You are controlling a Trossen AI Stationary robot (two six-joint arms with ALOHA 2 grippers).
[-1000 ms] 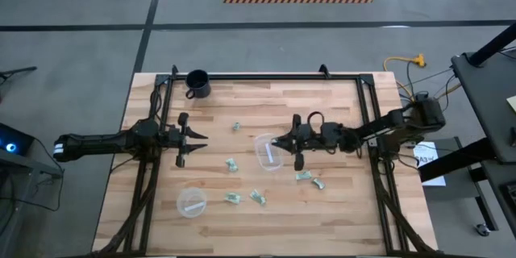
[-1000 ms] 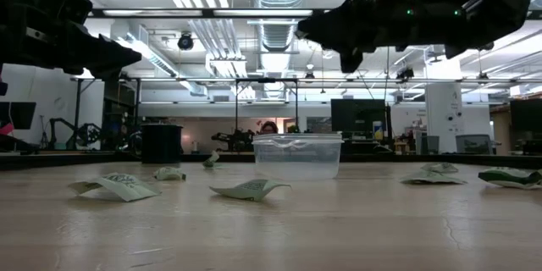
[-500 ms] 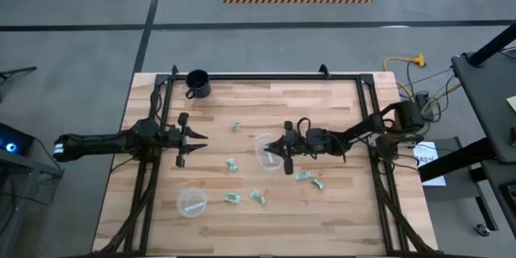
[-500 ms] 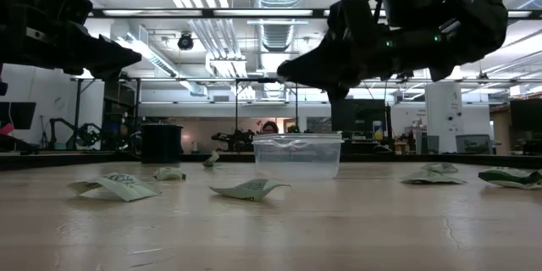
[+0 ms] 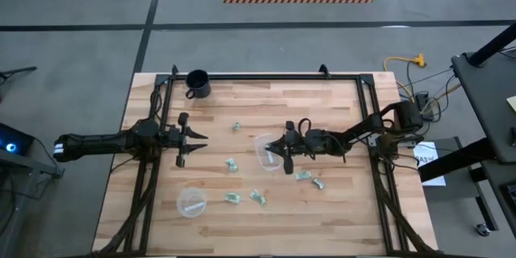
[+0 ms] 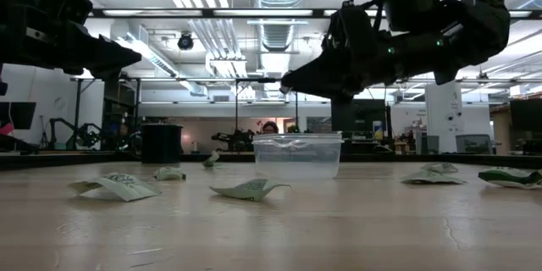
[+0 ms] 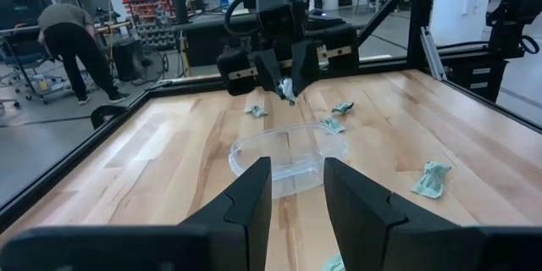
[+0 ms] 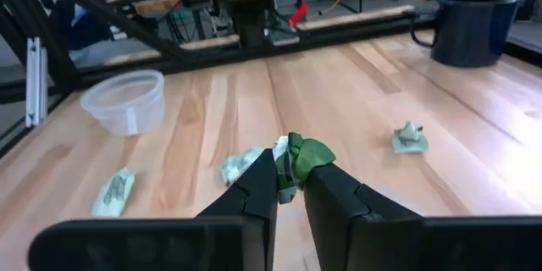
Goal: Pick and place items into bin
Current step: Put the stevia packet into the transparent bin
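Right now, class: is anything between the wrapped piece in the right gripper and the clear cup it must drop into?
Nothing visible. The right gripper is shut on a green piece and hangs above the cup, whose top is open. The left gripper waits apart, open.

Black mug with a handle (image 5: 197,83) sits at a far corner of the wooden bench (image 5: 339,210). Deep clear tub with a white strip (image 5: 191,202) is near the front edge. In the left wrist view a person (image 7: 78,44) is bent over out on the shop floor.
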